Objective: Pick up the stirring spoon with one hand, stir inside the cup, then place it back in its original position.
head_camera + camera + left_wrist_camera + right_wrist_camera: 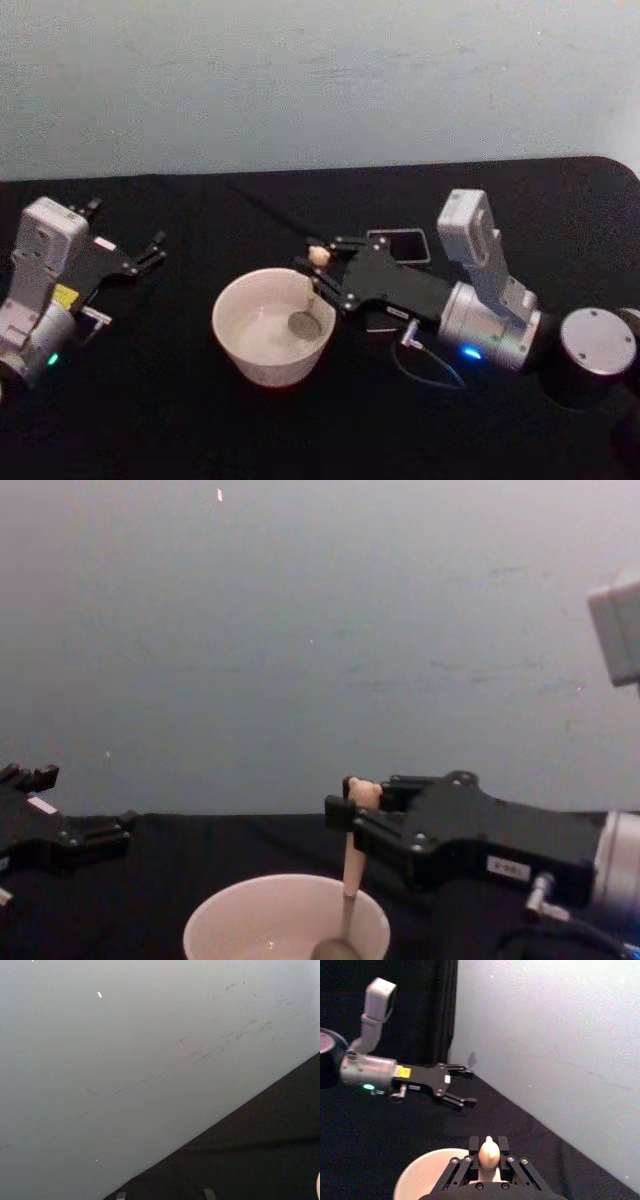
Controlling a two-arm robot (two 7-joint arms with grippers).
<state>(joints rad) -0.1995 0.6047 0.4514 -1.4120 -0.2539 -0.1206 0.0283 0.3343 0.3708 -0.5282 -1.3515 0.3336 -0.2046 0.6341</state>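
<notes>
Right gripper [318, 268]: fingers clamped on the spoon [350, 875], just under its bear-head top. The spoon is near upright. Its long axis drops from the grip with a slight tilt, and its bowl sits low inside the cup [232, 298], on the side nearest the gripper.

The cup stands mid-tabletop [180, 420], to the left of the right arm, which is much the nearer arm.

Arm pose: it reaches in from the right edge, with the gripper body flat and pointing left over the cup's rim.

A black holder [400, 243] sits just behind the gripper, toward the back edge, and may be where the spoon goes back.

Judged as the stirring step, which calls for small circles kept inside the rim.

Left gripper [125, 228]: parked near the left edge, fingers apart, empty.
</notes>
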